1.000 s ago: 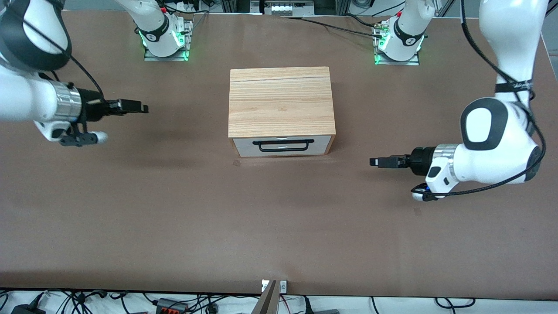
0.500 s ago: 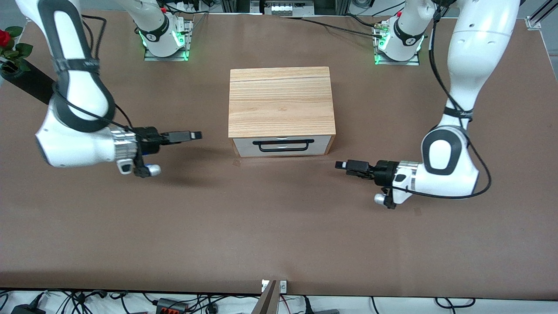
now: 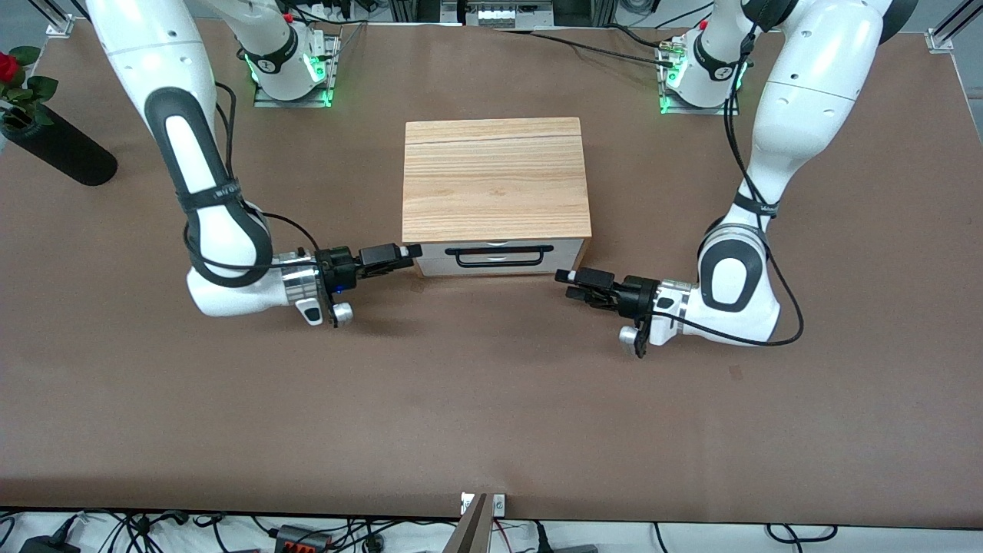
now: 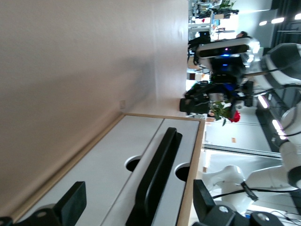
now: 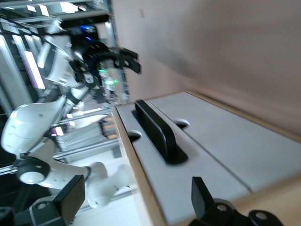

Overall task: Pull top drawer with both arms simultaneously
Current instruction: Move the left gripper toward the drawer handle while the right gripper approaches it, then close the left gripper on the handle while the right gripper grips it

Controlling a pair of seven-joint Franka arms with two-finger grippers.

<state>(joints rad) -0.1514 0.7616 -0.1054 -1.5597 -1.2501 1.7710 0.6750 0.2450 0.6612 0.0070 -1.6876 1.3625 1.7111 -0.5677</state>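
My left gripper [image 3: 570, 281] and right gripper [image 3: 407, 252] hang low beside the cabinet's [image 3: 494, 178] 2 front corners, fingers [image 4: 70, 205] apart on both. The top drawer [image 3: 499, 247] sits shut mid-table. I judge it light but rigid; the stiff black bar handle [image 3: 504, 256] is my hold.

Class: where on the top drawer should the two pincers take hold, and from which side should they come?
Grip the black bar handle on the top drawer, one pincer near each end. Left pincer and right pincer should come from the drawer's front; the bar stands off the panel, leaving finger room.
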